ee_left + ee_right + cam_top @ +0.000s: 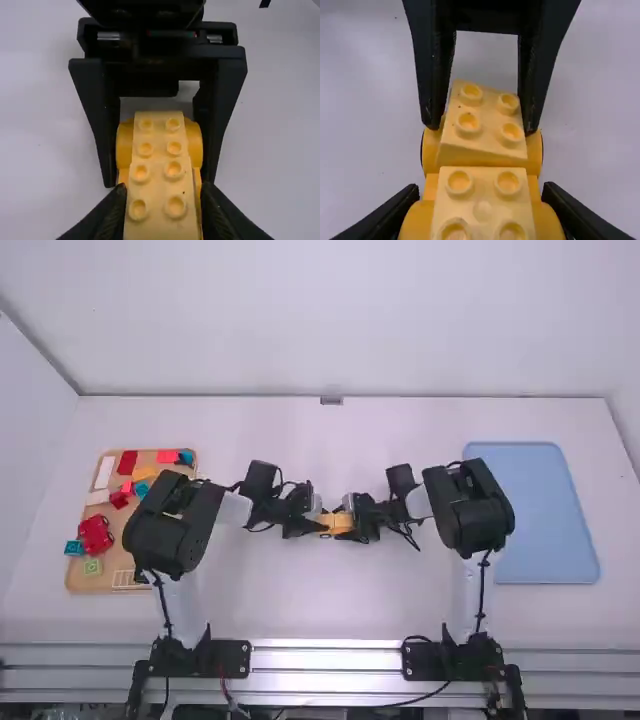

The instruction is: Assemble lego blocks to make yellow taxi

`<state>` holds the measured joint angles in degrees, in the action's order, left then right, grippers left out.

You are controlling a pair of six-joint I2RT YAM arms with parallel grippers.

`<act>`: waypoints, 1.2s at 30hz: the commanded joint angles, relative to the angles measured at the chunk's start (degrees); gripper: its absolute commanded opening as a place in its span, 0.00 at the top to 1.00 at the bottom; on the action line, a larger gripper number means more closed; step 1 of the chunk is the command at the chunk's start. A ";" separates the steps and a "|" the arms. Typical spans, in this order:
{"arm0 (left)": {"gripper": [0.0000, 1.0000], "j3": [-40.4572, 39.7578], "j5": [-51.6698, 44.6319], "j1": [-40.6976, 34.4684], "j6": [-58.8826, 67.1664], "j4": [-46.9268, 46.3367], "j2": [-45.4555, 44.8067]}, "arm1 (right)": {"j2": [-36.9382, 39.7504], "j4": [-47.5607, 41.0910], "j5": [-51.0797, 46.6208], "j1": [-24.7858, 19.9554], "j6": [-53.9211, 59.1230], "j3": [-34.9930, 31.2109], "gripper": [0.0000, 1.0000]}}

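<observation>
White links and black joints form the left arm (175, 525) and the right arm (470, 515), their bases standing at the near edge of the high view, beside a metal rail (325, 658). Farther off, at the left, a tan tray (75, 582) lies on the white counter (310, 605); toward its near end it bears a light green block (93, 566), a teal block (74, 548) and a red piece (96, 534), and toward its far end a long white block (104, 472) and a dark red block (127, 462). At the right lies a blue tray (548, 565). Between the trays, near the middle of the counter, the yellow assembly (336, 523) spans the two tools. The left tool (321, 524) is clamped on one end, a finger against each side; the right tool (351, 525) is clamped likewise on the other. Pale yellow studded bricks (482, 200) run along the top of the assembly; in the right wrist view, the brick (485, 120) between the left tool's fingers sits tilted and slightly turned relative to its neighbour. Farthest off, a plain white wall (340, 320) rises behind the counter.
</observation>
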<state>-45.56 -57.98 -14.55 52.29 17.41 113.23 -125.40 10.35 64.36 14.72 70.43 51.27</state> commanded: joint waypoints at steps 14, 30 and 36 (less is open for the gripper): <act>0.85 0.09 2.19 -0.13 -0.37 1.53 0.46 | -0.94 -0.22 0.09 0.33 -0.11 0.46 0.36; 0.37 0.09 1.20 -0.11 -0.42 2.54 0.46 | -0.94 -0.13 0.11 0.35 -0.11 0.52 0.36; 0.35 0.09 -3.15 1.27 -0.44 4.72 -1.44 | -0.94 -0.13 0.13 0.33 -0.11 0.55 0.36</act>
<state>-45.65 -57.82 -14.13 51.83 22.13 113.23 -125.40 10.50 64.18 14.79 70.26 51.37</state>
